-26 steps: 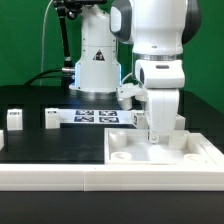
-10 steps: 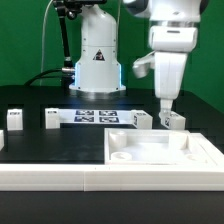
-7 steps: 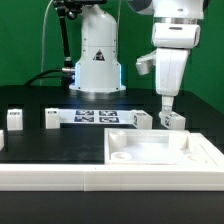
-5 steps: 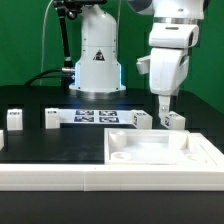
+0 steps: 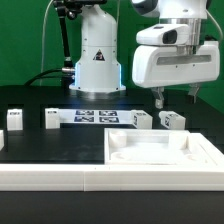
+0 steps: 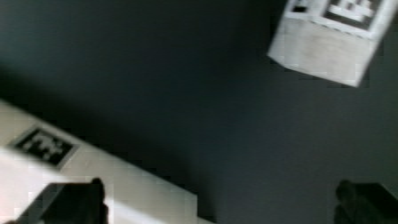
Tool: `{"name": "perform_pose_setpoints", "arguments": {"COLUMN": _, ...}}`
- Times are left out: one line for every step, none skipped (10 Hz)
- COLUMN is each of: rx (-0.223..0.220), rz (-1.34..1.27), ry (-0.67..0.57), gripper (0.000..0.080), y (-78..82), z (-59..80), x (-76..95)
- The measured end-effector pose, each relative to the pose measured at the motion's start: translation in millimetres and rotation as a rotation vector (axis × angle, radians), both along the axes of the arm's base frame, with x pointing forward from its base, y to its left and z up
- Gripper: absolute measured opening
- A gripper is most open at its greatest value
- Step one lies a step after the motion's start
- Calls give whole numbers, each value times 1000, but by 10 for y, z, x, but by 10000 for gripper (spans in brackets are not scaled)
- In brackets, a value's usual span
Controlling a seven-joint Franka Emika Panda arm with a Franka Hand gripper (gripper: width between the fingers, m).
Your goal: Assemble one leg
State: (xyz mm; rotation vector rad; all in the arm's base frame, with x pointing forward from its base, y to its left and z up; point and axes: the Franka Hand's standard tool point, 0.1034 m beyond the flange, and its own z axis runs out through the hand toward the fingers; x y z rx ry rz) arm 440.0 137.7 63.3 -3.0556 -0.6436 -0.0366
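Resting on the black table top (image 5: 60, 140), the small white plastic block-like leg (image 5: 173, 120) sits toward the exterior view's right, just behind the far edge of the wide flat white panel (image 5: 130, 170) with its round socket. We see a dark square tag on the leg's face. In the wrist view the leg (image 6: 329, 40) appears as a pale block on the dark surface with part of a black-and-white tag at one end. Directly above it hangs the white two-finger gripper (image 5: 175, 99), clear of the leg and touching nothing. Its dark fingers (image 5: 158, 101) are spread wide, one to each side, and nothing is held between them. The wrist view confirms this: the gripper (image 6: 222, 198) shows two dark fingertips (image 6: 71, 200) well apart with bare table and the end of a white strip between. Just beside the leg, on the exterior view's left, stands a second small white tagged block (image 5: 140, 119). Next comes the thin flat white marker board (image 5: 95, 116), and two more small white blocks (image 5: 50, 120) and (image 5: 14, 119) stand well apart at the far left. A white strip bearing a tag (image 6: 45, 145) crosses the wrist view; we cannot tell which part it is. Behind everything stands the white conical arm base (image 5: 97, 55).
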Motion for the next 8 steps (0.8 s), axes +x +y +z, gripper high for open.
{"name": "perform_pose_setpoints", "arguments": {"rx": 13, "rz": -105, "ry": 12, "gripper": 649, "y": 31, "z": -42, "x": -25}}
{"name": "perform_pose_setpoints", "arguments": {"rx": 18, "rz": -133, "ry": 14, "gripper": 649, "y": 38, "z": -41, "x": -22}}
{"name": "perform_pose_setpoints", "arguments": {"rx": 26, "rz": -223, "ry": 20, "gripper": 649, "y": 48, "z": -40, "x": -24}}
{"name": "perform_pose_setpoints", "arguments": {"rx": 32, "rz": -289, "ry": 24, "gripper": 649, "y": 67, "z": -45, "x": -32}}
{"name": "perform_pose_setpoints", "arguments": {"rx": 41, "rz": -347, "ry": 18, "gripper": 649, "y": 129, "z": -89, "x": -90}}
{"name": "perform_pose_setpoints", "arguments": {"rx": 41, "rz": -376, "ry": 25, "gripper": 649, "y": 208, "z": -163, "x": -181}}
{"name": "perform_pose_setpoints", "arguments": {"rx": 36, "rz": -356, "ry": 37, "gripper": 649, "y": 247, "z": -211, "x": -237}}
{"name": "perform_pose_setpoints", "arguments": {"rx": 37, "rz": -355, "ry": 35, "gripper": 649, "y": 243, "z": -205, "x": -223}}
